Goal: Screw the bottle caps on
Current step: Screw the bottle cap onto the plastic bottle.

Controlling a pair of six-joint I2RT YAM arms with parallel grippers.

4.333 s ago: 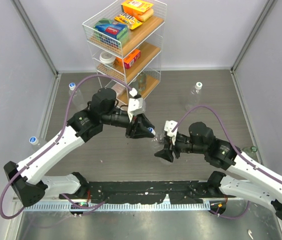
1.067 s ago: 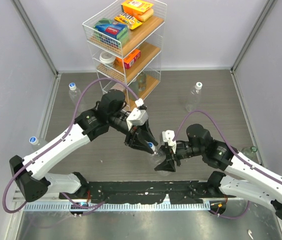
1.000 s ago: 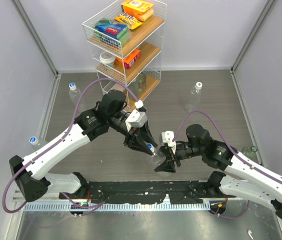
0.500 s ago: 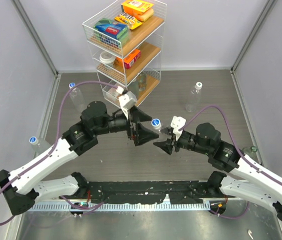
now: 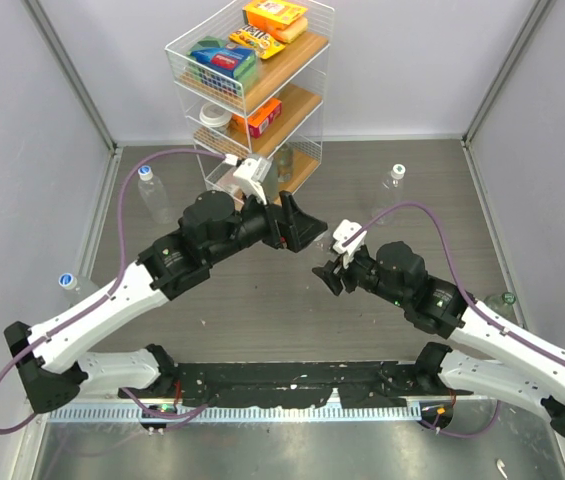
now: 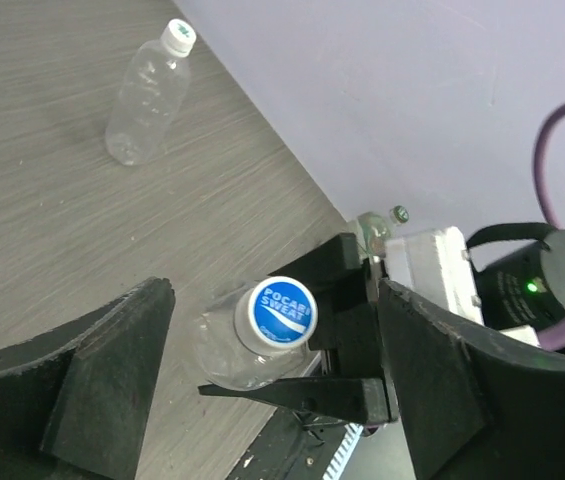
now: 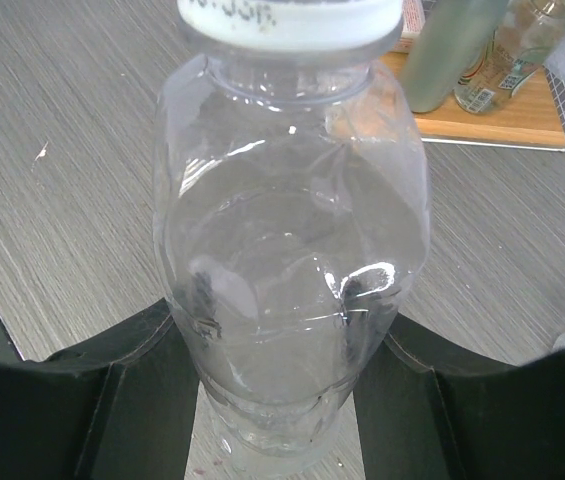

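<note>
Inside the grasping right tool [image 7: 277, 400] sits a capped bottle [image 7: 292, 250]; left tool [image 5: 302, 228] released.

The bottle [image 7: 292, 250] is glossy clear plastic, the fingers [image 7: 62, 400] matt black, the table [image 7: 62, 200] wood-grained

A clear ribbed bottle [image 7: 292, 200] was clamped in the right gripper [image 7: 280, 335], a blue-and-white cap [image 6: 282, 310] on its neck. That cap sat between the spread fingers of the left gripper [image 6: 274, 292], touching neither.
</note>
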